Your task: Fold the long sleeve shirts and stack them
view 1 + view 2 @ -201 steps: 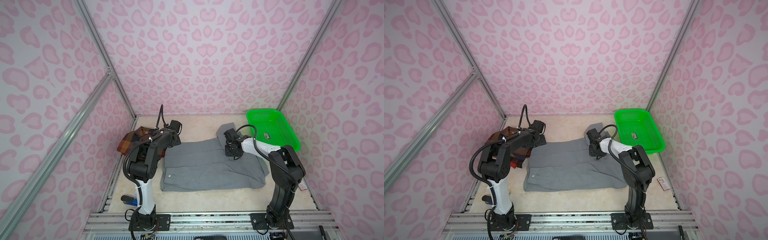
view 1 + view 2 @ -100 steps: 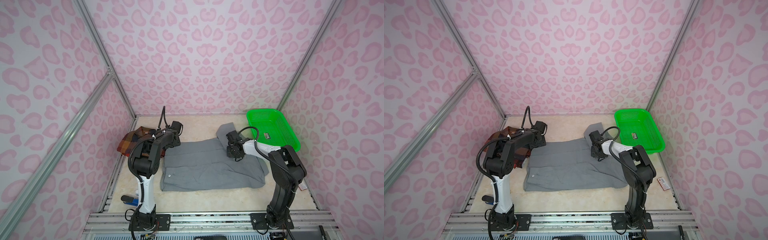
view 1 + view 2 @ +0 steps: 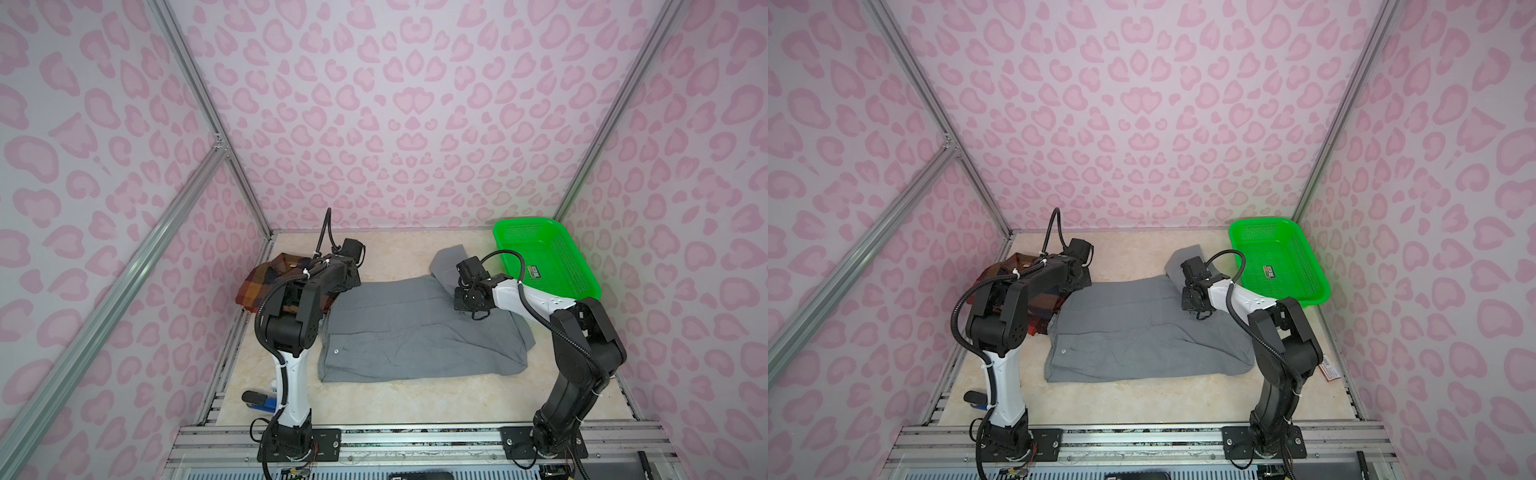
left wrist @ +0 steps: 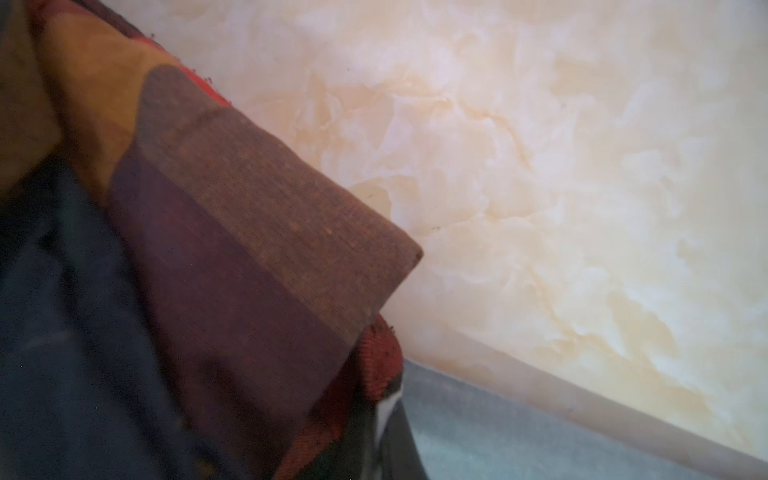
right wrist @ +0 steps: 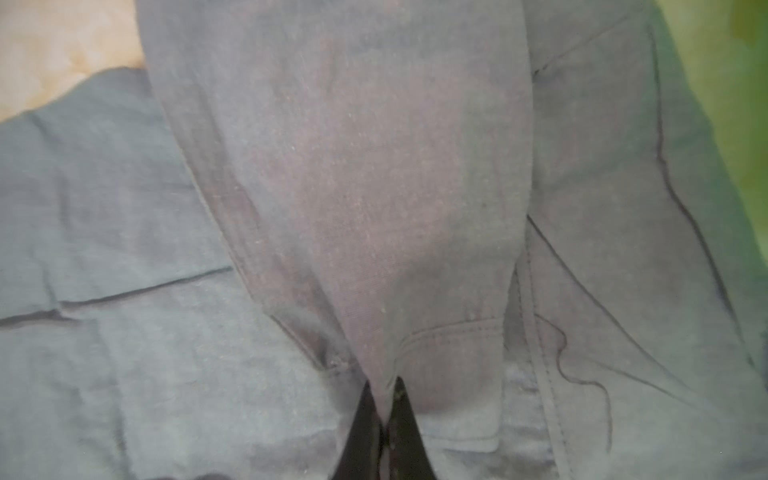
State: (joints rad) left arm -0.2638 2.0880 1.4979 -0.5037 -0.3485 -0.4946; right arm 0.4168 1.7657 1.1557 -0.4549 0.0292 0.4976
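Nearest, a bare strip of table [image 3: 415,399] is seen before the front edge of the gray shirt [image 3: 415,332], which is spread flat at mid-table. At its far right, a raised fold is pinched by the closed right gripper [image 5: 386,415]. The left gripper [image 3: 354,286] is closed at the far left corner, just beside the plaid shirt [image 3: 266,278]; what it grips cannot be told. Farthest right, a small label [image 3: 533,272], its writing unreadable, lies in the green basket [image 3: 523,222].
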